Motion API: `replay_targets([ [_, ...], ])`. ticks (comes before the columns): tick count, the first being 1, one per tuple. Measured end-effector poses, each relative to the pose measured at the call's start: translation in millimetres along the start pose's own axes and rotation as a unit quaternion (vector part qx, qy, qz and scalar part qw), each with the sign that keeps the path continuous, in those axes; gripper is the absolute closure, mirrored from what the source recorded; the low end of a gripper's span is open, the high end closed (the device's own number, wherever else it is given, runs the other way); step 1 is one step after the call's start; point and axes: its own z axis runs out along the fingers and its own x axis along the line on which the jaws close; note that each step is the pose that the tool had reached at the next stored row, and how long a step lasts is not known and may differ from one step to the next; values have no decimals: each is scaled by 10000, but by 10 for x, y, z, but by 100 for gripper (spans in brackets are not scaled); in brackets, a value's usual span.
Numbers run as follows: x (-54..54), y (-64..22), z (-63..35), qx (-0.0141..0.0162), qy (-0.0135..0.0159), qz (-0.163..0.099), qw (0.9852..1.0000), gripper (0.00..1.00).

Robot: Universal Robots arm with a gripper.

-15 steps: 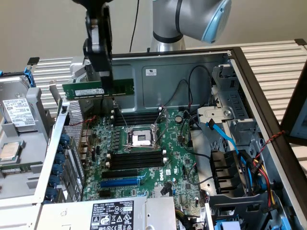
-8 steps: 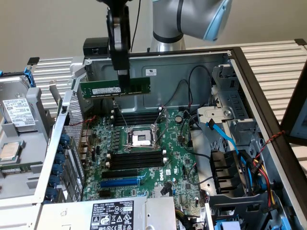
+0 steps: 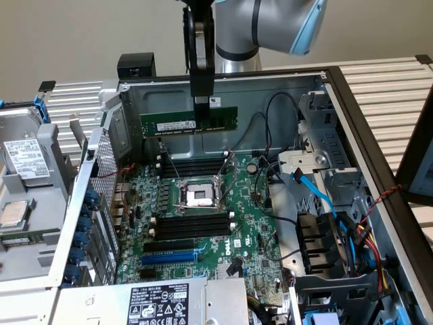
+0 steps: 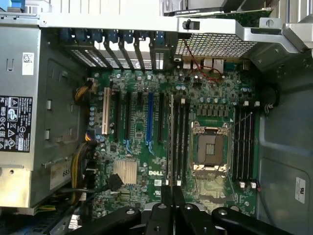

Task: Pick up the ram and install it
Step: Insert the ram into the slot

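The ram [image 3: 177, 122], a long green stick with a white label strip, hangs level in the air above the far end of the motherboard [image 3: 254, 233], in front of the case's back wall. My gripper [image 3: 201, 103] comes down from above and is shut on the ram's top edge, right of its middle. Below it lie the far black memory slots [image 3: 193, 166], then the CPU socket [image 3: 201, 196] and the near memory slots [image 3: 193, 223]. In the wrist view the fingertips [image 4: 166, 196] stand together over the memory slots [image 4: 182, 142] beside the socket [image 4: 211, 149]; a thin pale strip there looks like the ram edge-on.
A blue expansion slot [image 3: 169, 257] lies near the front of the board. Black and blue cables [image 3: 318, 196] and the drive cage [image 3: 325, 162] crowd the exterior view's right. The power supply [image 3: 159, 305] sits in front. A loose drive [image 3: 27, 162] lies outside at the exterior view's left.
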Motion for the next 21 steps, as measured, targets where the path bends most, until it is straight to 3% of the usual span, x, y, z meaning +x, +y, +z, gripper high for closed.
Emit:
replay_targets([
  [7, -1, 0, 3, 0, 0, 1, 10000, 88],
  [13, -7, -14, 106, -1, -1, 21, 10000, 88],
  [21, -12, -42, 251, -4, -13, 234, 9997, 88],
])
